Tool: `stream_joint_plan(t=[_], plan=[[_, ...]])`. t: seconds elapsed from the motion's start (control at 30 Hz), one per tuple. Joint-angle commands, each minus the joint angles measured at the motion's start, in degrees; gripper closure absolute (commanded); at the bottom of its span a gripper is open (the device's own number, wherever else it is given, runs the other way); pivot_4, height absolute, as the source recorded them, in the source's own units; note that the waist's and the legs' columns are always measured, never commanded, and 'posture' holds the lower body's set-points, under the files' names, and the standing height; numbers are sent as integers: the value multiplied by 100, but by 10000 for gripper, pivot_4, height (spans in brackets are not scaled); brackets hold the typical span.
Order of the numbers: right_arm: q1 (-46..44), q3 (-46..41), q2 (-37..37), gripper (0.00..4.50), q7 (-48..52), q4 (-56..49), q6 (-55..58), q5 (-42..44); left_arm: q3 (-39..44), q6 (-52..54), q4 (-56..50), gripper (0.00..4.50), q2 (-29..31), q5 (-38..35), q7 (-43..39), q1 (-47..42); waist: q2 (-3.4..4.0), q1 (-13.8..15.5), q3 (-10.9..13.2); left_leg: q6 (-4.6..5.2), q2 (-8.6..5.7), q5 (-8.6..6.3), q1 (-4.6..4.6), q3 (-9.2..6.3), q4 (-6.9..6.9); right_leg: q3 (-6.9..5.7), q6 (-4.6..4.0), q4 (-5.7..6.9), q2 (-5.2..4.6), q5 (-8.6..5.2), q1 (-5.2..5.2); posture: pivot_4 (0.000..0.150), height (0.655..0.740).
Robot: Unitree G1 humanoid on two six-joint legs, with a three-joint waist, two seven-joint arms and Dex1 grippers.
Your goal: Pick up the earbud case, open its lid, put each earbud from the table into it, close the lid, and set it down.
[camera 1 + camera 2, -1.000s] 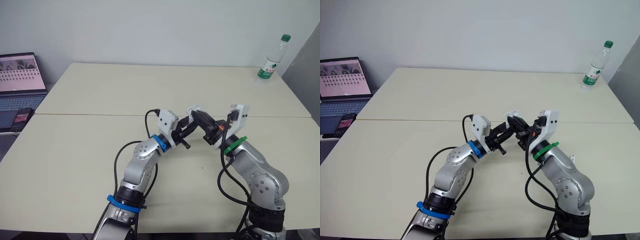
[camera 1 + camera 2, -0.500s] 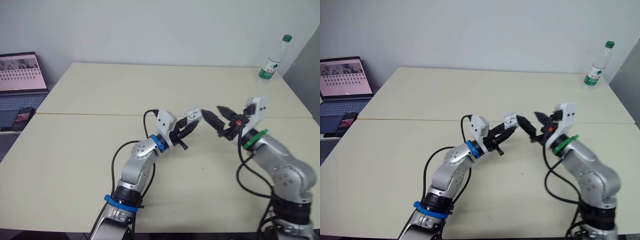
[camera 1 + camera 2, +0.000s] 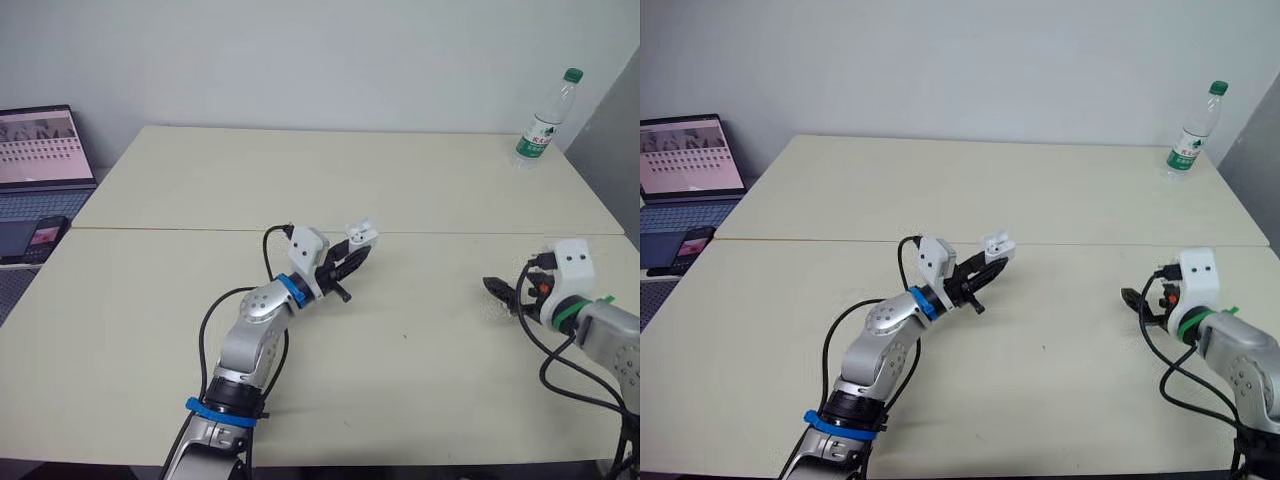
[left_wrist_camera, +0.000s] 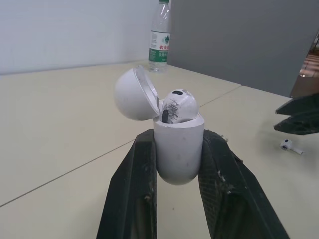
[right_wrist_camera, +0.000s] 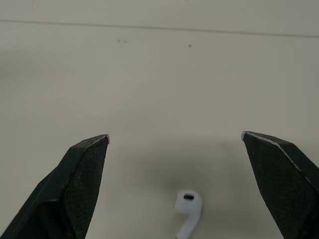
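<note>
Gripping the earbud case (image 4: 178, 149) by its two sides, the left pincer (image 3: 347, 262) is holding it upright above the middle of the worktop (image 3: 300, 180), fingers closed snugly on the white body. The lid (image 4: 132, 94) is standing open, tipped back on its hinge, and one earbud (image 4: 178, 105) is sitting in the mouth of the case with its rounded head poking above the rim; it appears to be not quite seated, though that is hard to judge from the wrist view. Over at the robot's right side of the worktop, the right pincer (image 5: 175, 134) is hanging low with its fingers spread wide apart and holding nothing. The second earbud (image 5: 188, 206) is lying on the worktop below those fingers, touching neither. A plastic water bottle (image 3: 543, 118) is standing at the far right corner, and a laptop (image 3: 40, 150) is sitting open on a separate surface beyond the left edge.
</note>
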Motion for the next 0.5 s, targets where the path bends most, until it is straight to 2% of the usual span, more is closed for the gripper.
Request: stream_joint_plan(t=[0.03, 0.17, 0.37, 0.5], plan=[[301, -83, 250, 396, -306, -532, -111, -219, -35, -92, -340, 37609, -79, -111, -13, -1, 0, 2, 0, 0, 0, 0, 0, -1, 0, -1, 0, 1, 0, 0, 0, 1500, 7362], [500, -79, 702, 396, -598, -557, -359, -493, -64, -73, -358, 37609, -169, -131, -6, -13, 1, -4, 0, 0, -2, 0, 1, 5, 2, 3, 3, 0, -2, 0, 0, 1500, 7362], [260, -291, 1236, 396, -819, -240, -557, -561, -86, -38, -338, 37609, -209, -143, -43, -83, 3, -5, 0, 0, -1, 0, 5, 7, 1, 6, 4, 4, 1, 1, 0, 1500, 7362], [281, -80, 1181, 8882, -694, -112, -570, -692, -68, -47, -275, 37609, -198, -148, -78, -141, 3, 0, 0, 0, -3, 0, 3, 7, 1, 6, 3, 2, 1, 1, 0, 1500, 7362]])
